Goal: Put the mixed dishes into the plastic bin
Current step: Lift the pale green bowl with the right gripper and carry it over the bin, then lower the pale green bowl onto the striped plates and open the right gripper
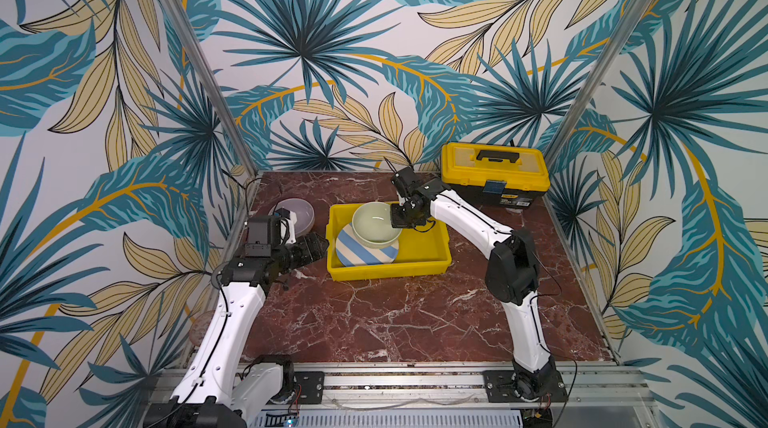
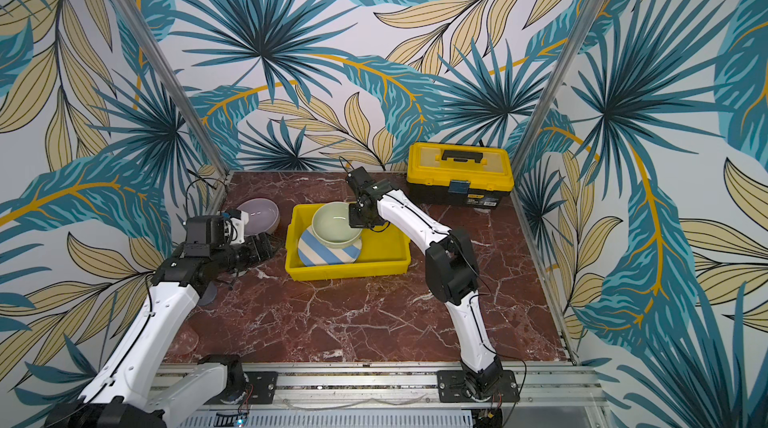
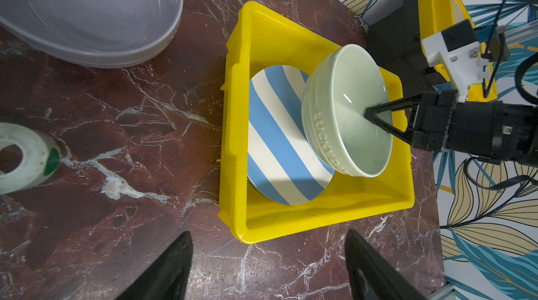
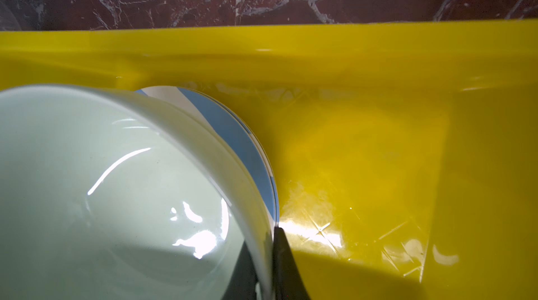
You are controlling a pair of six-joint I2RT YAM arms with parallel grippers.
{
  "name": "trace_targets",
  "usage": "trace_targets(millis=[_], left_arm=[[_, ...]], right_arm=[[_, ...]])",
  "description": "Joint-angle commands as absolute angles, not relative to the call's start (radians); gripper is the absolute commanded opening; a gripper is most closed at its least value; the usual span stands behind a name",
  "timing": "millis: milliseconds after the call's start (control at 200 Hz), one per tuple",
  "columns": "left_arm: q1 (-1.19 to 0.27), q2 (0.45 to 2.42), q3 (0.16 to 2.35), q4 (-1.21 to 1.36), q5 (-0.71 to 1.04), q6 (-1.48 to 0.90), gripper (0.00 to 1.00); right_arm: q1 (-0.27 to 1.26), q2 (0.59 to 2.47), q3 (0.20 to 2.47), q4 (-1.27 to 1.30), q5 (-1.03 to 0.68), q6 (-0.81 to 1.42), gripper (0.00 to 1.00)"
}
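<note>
**Green bowl pinched by its rim over the yellow bin**

From its base at the near-left corner of the red marble worktop (image 1: 395, 313), the white left arm (image 1: 232, 322) climbs away from the near edge. It bends at the elbow and lies almost level, pointing at the bin's left wall. The left gripper (image 1: 318, 245) hangs just beside that wall with its fingers (image 3: 174, 269) spread wide and nothing between them.

The white right arm (image 1: 523, 313) rises from the near-right edge, folds at a high black elbow and reaches left and far, wrist turned down.

The shallow rectangular bright yellow plastic bin (image 1: 386, 270) sits mid-worktop. In its left half lies a round blue-and-white striped plate (image 1: 353, 249); thin edges of other plates show beneath it. The right gripper (image 3: 368, 113) pinches the rim of the pale green ceramic bowl (image 1: 374, 222), 1 finger inside and 1 outside. The bowl is tilted over the plate's far part; whether its base touches cannot be told.

A lilac round bowl (image 1: 299, 214) stands near the far-left edge, outside the bin. A yellow-and-black plastic toolbox (image 1: 494, 172) fills the far-right corner.
</note>
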State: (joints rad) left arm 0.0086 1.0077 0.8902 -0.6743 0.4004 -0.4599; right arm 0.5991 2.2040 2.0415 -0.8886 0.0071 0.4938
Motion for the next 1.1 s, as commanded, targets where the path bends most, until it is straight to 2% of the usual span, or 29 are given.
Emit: trace_targets(millis=[0,766,1097], left_arm=[[0.020,0.986,0.888,-0.687,0.389,-0.439,0.82],[0.025,0.986,0.887,-0.698,0.378,-0.413,0.83],[0.026,0.982,0.879,-0.699,0.371,-0.411,0.83]], right_arm=[[0.616,2.212,2.100,-0.820,-0.009,0.536,0.00],[0.650,2.267,2.109,-0.790,-0.002,0.567,0.00],[0.653,2.276,2.109,-0.789,-0.012,0.563,0.10]])
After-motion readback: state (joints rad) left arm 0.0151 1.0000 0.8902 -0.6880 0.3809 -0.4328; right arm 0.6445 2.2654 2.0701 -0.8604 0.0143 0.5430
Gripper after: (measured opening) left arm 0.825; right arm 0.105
